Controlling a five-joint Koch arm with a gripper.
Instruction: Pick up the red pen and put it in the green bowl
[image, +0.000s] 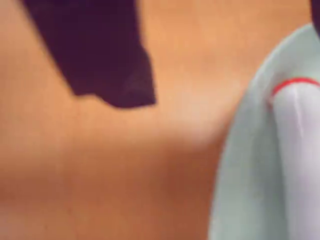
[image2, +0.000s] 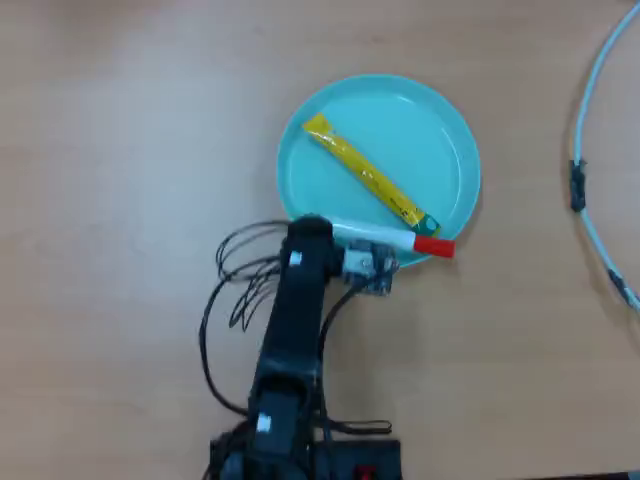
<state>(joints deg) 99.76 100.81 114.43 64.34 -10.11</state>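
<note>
My arm (image2: 290, 340) reaches up from the bottom edge of the wooden tabletop (image2: 120, 130) in the overhead view, and its wrist ends at the lower rim of the green bowl (image2: 440, 130), a shallow mint dish that sits a little above the middle of the tabletop. The red pen (image2: 400, 240) lies across that lower rim, nearly level, its white barrel running out from under my wrist and its red cap pointing right, poking just past the dish's lower right edge. My gripper (image2: 372, 262) sits right at the pen's barrel, but the wrist and camera block cover the jaws from above; the jaws stand open and do not grasp the pen. Inside the dish, a flat yellow sachet (image2: 365, 180) with a green end lies on a slant from upper left to lower right, its green tip close to the pen's cap. In the wrist view everything is blurred: one dark finger (image: 100, 55) hangs in from the top left over the bare wood, and at the right edge the pale dish rim (image: 240, 165) shows with the pen's white barrel (image: 300, 165) and a thin red line on it. A pale blue cable (image2: 590, 90) curves along the tabletop's right edge.
</note>
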